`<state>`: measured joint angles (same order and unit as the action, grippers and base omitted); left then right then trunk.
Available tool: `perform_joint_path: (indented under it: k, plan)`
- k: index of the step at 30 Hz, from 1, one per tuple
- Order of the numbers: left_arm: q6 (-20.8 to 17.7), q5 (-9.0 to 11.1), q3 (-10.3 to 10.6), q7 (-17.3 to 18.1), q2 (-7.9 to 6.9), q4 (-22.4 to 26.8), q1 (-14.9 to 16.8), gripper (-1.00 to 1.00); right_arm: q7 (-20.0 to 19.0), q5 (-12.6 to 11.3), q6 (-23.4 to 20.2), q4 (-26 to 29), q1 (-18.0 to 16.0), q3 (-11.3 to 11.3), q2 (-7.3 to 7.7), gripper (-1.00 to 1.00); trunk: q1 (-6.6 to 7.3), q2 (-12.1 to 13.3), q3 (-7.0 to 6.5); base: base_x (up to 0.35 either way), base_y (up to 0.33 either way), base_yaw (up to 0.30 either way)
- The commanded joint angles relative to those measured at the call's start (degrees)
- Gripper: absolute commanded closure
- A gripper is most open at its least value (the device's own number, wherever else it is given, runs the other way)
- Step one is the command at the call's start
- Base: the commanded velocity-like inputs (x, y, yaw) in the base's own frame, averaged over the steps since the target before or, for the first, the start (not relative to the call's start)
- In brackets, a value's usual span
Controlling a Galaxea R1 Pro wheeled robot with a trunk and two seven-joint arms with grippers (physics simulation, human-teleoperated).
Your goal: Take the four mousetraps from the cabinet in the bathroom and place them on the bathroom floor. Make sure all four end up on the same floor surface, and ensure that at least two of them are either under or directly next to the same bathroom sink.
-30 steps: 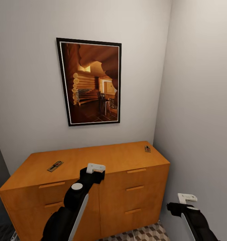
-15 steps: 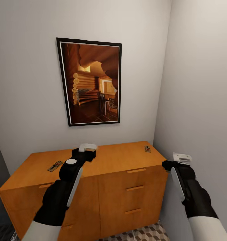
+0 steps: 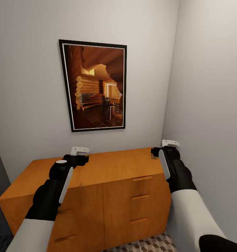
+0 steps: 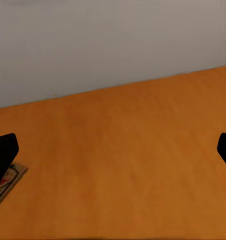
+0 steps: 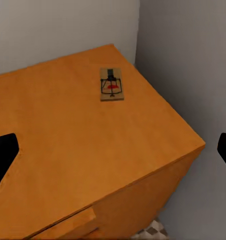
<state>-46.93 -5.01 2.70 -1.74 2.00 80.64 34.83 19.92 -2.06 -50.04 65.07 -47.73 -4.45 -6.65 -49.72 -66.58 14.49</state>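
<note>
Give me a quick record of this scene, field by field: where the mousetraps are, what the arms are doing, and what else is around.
cabinet: orange-brown wooden cabinet in a corner, drawers shut
mousetrap near right claw: mousetrap flat on the cabinet top by the right wall corner
mousetrap near left claw: second mousetrap at the edge of the left wrist view, partly behind a finger
left claw: left claw open above the cabinet top, holding nothing
right claw: right claw open above the cabinet's right end, holding nothing
wall: framed picture above the cabinet
floor: cube-pattern tiles at the cabinet's foot
</note>
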Motion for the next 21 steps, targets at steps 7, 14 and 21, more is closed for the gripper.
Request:
perform_joint_path:
  k: [7,14,21]
  plan:
    - [-0.68,1.31,-0.74,6.03,-2.1,-0.76,0.21,-1.0,0.95,0.1,0.37,-12.43,-6.49,4.11,-2.39,-1.0,0.0,-0.05,0.08,0.02,0.006,0.0]
    - [-0.57,1.5,-3.0,6.47,-2.23,-1.57,0.21,-1.0,1.14,0.29,0.14,-14.86,-7.68,5.41,-2.63,-1.0,0.0,-0.05,0.08,0.214,0.013,0.0]
    - [-0.59,1.44,-4.16,5.53,-2.11,-1.78,0.23,-1.0,1.31,0.12,-0.17,-15.59,-7.94,5.71,-2.39,-1.0,0.0,-0.05,0.08,0.3,0.003,0.0]
